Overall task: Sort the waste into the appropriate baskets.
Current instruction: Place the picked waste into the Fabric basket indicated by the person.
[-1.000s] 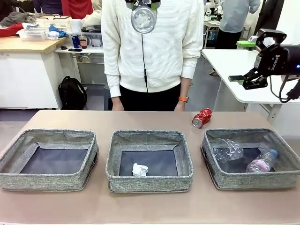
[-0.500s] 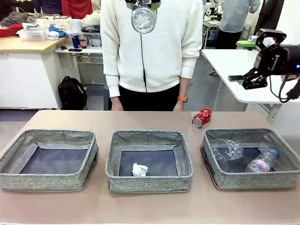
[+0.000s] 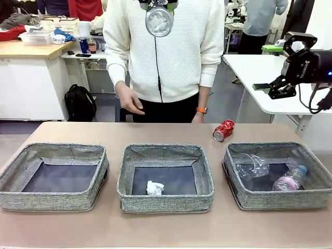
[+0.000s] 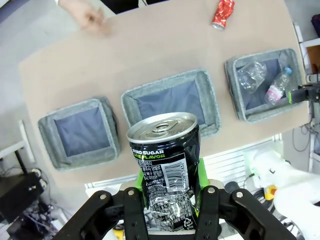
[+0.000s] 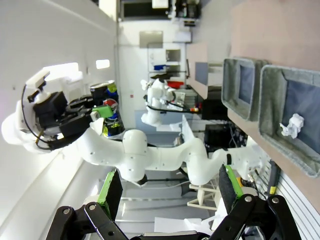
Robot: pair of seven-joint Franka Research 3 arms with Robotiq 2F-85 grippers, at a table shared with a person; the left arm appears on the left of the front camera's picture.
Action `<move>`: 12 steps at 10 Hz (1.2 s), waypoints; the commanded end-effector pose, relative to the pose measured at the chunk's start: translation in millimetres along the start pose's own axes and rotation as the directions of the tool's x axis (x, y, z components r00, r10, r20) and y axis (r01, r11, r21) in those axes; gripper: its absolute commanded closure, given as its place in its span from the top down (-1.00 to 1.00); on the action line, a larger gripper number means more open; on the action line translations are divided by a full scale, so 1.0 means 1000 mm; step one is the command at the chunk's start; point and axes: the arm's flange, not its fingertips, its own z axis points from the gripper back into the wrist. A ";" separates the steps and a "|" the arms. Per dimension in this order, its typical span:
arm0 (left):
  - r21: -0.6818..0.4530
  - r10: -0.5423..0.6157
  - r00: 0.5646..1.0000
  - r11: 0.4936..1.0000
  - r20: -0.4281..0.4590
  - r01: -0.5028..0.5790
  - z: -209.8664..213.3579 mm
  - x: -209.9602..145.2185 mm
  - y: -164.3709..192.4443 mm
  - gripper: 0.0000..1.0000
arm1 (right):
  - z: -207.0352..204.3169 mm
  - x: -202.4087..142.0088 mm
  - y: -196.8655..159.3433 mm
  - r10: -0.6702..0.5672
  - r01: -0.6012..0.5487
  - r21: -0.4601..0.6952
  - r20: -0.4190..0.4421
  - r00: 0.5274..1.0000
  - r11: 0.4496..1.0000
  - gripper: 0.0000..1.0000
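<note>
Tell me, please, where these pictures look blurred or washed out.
Left wrist view: the person's hand is motion-blurred, the dark can crisp. Front view: that hand is slightly smeared. Right wrist view: the white surface at the left is washed out.

The black dented drink can [image 4: 166,165] hides the middle grey woven basket's [image 4: 211,107] near wall; the person's hand [image 4: 89,18] is blurred.

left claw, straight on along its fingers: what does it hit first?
The left claw, shut on the dark can, points down at the middle basket. The can would probably land in it first. The path between looks free, but depth is unclear.
</note>
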 end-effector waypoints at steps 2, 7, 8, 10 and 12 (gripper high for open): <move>0.000 0.014 1.000 1.000 0.011 -0.014 0.002 -0.003 -0.001 -0.19 | 0.001 0.003 0.004 0.005 -0.005 0.005 -0.002 1.000 1.000 1.00; 0.000 0.014 1.000 1.000 0.011 -0.014 0.002 -0.003 -0.001 -0.19 | 0.001 0.003 0.004 0.005 -0.005 0.005 -0.002 1.000 1.000 1.00; 0.000 0.014 1.000 1.000 0.011 -0.014 0.002 -0.003 -0.001 -0.19 | 0.001 0.003 0.004 0.005 -0.005 0.005 -0.002 1.000 1.000 1.00; 0.000 0.014 1.000 1.000 0.011 -0.014 0.002 -0.003 -0.001 -0.19 | 0.001 0.003 0.004 0.005 -0.005 0.005 -0.002 1.000 1.000 1.00; 0.038 -0.018 0.999 0.999 0.034 0.017 -0.015 -0.002 0.014 -0.19 | 0.001 0.003 0.004 0.005 -0.005 0.005 -0.002 1.000 1.000 1.00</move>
